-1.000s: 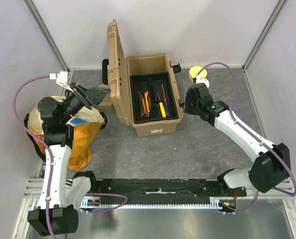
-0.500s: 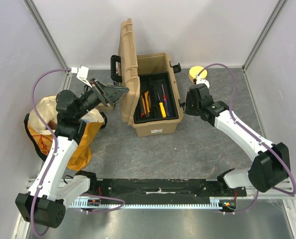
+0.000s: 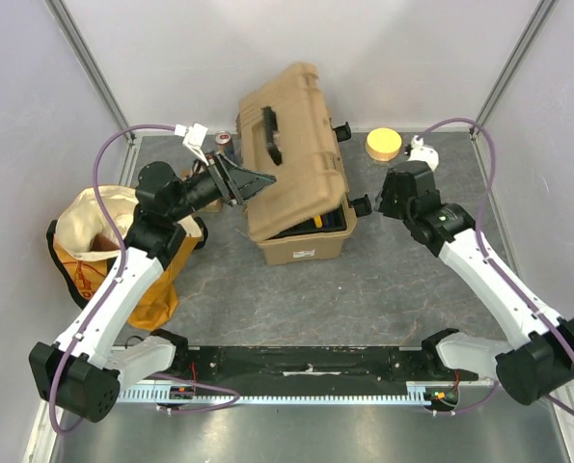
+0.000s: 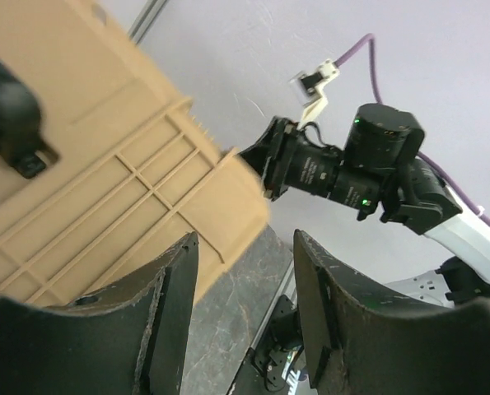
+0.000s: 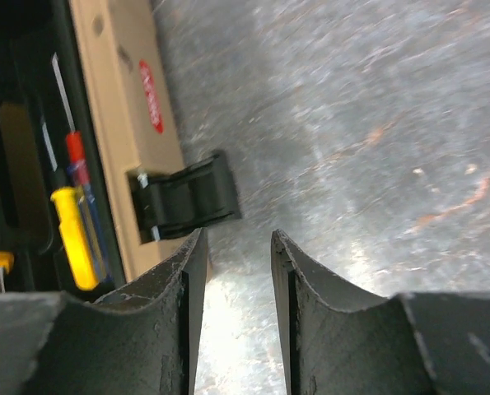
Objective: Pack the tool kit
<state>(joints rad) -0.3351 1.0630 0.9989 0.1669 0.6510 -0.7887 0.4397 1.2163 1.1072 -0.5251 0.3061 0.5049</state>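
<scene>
The tan toolbox [image 3: 301,241] stands at mid-table with its lid [image 3: 291,145] tipped down over it, a gap left at the front right. The black handle [image 3: 268,135] lies on top of the lid. My left gripper [image 3: 256,180] is open against the lid's left edge; the left wrist view has the ribbed lid [image 4: 105,189] just beyond the left finger, nothing between the fingers [image 4: 166,296]. My right gripper [image 3: 381,200] is open beside the box's right side, close to a black latch [image 5: 187,200]. A yellow-handled screwdriver [image 5: 73,239] and a red-handled one [image 5: 75,156] lie in the black tray.
A yellow-cream cloth bag [image 3: 98,241] slumps at the left under my left arm. A round yellow disc [image 3: 383,143] sits at the back right, a small can [image 3: 224,139] behind the box at the left. The black rail [image 3: 306,371] runs along the near edge.
The lid swung from upright down over the box. My left gripper followed it to the right. My right gripper drew back a little from the box's side.
</scene>
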